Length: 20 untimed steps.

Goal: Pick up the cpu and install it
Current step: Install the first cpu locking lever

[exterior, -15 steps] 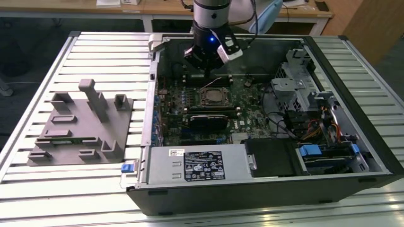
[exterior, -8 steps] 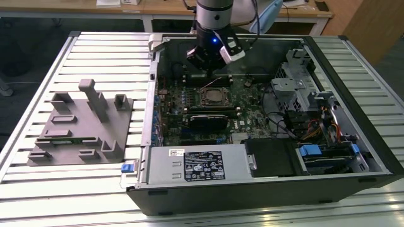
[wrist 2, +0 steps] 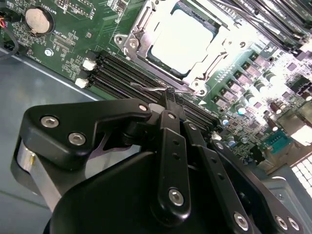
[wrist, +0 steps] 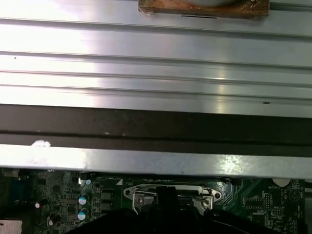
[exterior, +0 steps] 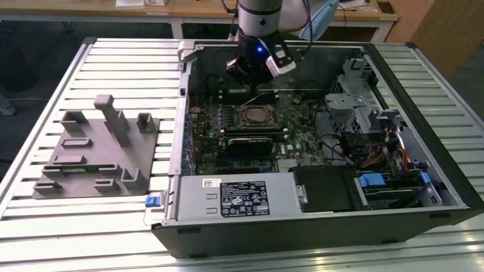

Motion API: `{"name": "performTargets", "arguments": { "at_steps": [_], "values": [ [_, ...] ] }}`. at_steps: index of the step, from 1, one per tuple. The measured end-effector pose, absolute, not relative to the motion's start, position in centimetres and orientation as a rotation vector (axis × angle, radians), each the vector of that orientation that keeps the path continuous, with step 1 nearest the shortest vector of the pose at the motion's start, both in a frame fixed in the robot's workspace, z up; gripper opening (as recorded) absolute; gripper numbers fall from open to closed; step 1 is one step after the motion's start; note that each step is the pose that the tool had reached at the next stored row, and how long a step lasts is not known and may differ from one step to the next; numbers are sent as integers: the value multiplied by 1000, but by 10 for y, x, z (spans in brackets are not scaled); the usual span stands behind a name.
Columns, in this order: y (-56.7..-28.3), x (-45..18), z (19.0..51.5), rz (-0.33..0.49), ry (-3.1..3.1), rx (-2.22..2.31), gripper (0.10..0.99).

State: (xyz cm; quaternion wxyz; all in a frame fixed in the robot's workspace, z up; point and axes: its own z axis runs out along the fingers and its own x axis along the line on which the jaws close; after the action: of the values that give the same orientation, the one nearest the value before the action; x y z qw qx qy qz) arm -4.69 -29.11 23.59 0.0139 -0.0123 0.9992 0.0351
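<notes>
Your fingers (wrist 2: 168,97) are pressing together with nothing between them, hovering beside the socket (wrist 2: 180,46) where the cpu (wrist 2: 181,40) is sitting. You are finishing the install; moving down at the socket's raised metal lever calls for care.

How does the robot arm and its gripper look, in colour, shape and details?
In the exterior view the arm is a silver-grey cylinder with a black wrist section showing a small blue light, and a pale cable runs beside it. In the second wrist view the gripper is matte black, built of rounded linkage bars joined by silver screws.
</notes>
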Motion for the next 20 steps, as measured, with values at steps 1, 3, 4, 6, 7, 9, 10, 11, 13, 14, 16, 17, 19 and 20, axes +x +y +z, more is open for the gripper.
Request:
{"name": "performTargets", "arguments": {
  "at_steps": [1,3,4,6,7,9,10,11,13,14,16,17,19,20],
  "values": [
    [-291,-46,236,109,3112,-38,106],
    [-291,-45,235,109,3112,-38,106],
    [-291,-45,235,110,3112,-38,106],
    [-291,-44,234,110,3112,-38,106],
    [-291,-44,234,110,3112,-38,106],
    [-291,-43,233,109,3112,-38,106],
    [-291,-42,232,110,3112,-38,106],
    [-291,-42,232,109,3112,-38,106],
    [-291,-41,231,109,3112,-38,106],
    [-291,-41,231,109,3112,-38,106],
    [-291,-40,230,110,3112,-38,106],
    [-291,-40,230,110,3112,-38,106],
    [-291,-39,229,110,3112,-38,106],
    [-291,-39,228,110,3112,-39,106]
  ]
}}
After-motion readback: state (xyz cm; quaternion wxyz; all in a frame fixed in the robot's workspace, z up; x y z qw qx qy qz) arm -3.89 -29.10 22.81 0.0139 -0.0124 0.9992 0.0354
